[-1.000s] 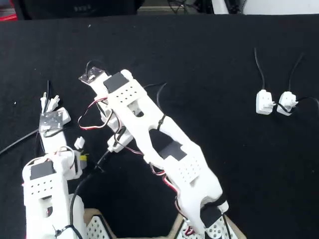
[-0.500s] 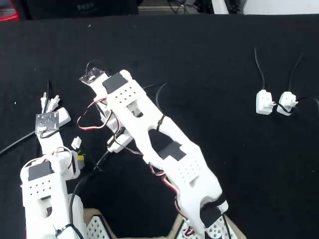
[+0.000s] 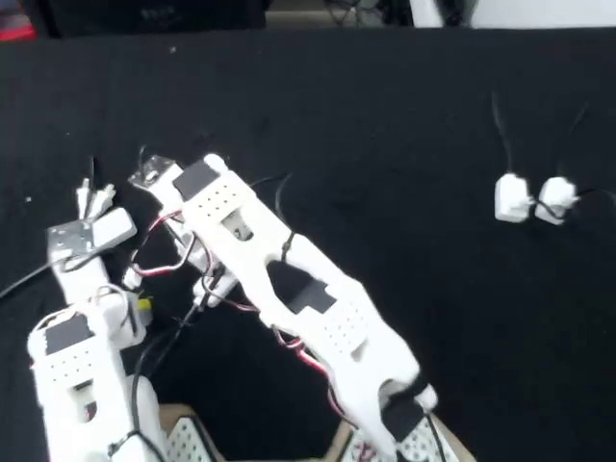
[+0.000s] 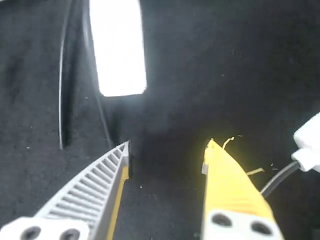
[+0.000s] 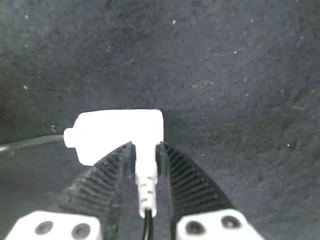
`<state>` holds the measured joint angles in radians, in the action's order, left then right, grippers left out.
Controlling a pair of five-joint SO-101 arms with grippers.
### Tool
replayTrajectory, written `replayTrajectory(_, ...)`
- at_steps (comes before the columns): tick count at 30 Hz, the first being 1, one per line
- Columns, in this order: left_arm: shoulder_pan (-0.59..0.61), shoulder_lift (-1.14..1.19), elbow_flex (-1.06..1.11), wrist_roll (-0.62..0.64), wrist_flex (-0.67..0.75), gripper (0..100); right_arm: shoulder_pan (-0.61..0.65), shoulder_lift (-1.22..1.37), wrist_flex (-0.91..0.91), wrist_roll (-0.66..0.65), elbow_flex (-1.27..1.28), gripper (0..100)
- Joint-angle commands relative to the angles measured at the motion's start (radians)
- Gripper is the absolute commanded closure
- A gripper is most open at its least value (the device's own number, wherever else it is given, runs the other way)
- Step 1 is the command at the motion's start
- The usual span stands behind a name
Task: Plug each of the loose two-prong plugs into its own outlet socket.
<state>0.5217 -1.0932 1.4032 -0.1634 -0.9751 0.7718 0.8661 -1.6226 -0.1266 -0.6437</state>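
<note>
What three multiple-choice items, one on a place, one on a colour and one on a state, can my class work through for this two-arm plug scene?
1. In the high view, where on the black table does the pair of white pieces with thin cables lie? A at its right side; B in the middle; C between the arm bases.
2. What colour is one finger of the left gripper? A red; B yellow; C blue.
3. How is the right gripper? A open and empty; B shut on a screwdriver; C shut on a white plug.
Key: 1 A, they lie near the right edge; 2 B, the left wrist view shows it yellow; 3 C, its fingers pinch the plug's neck.
</note>
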Motion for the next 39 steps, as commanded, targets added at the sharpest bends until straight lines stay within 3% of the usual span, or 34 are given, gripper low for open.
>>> replayTrajectory(1, 0.039, -0.012, -0.07, 0.011, -0.005, 76, 0.044, 0.088, -0.005, 0.005, 0.001, 98.8)
replayTrajectory(7, 0.033, -0.014, -0.071, 0.043, 0.0, 76, -0.049, 0.091, -0.048, 0.061, -0.001, 98.8)
replayTrajectory(15, 0.03, -0.014, -0.068, 0.043, 0.003, 76, -0.161, 0.025, -0.051, 0.241, 0.085, 98.8)
replayTrajectory(23, 0.03, -0.014, -0.064, 0.043, 0.003, 76, -0.18, -0.381, 0.381, 0.245, 0.73, 98.8)
replayTrajectory(27, 0.028, -0.014, -0.064, 0.043, 0.003, 76, -0.244, -0.57, 0.436, 0.135, 0.875, 98.2)
replayTrajectory(33, 0.03, -0.014, -0.064, 0.043, 0.003, 76, -0.253, -0.596, 0.404, 0.02, 0.865, 82.6)
replayTrajectory(39, 0.03, -0.014, -0.064, 0.043, 0.005, 76, -0.227, -0.611, 0.439, -0.152, 0.826, 81.8)
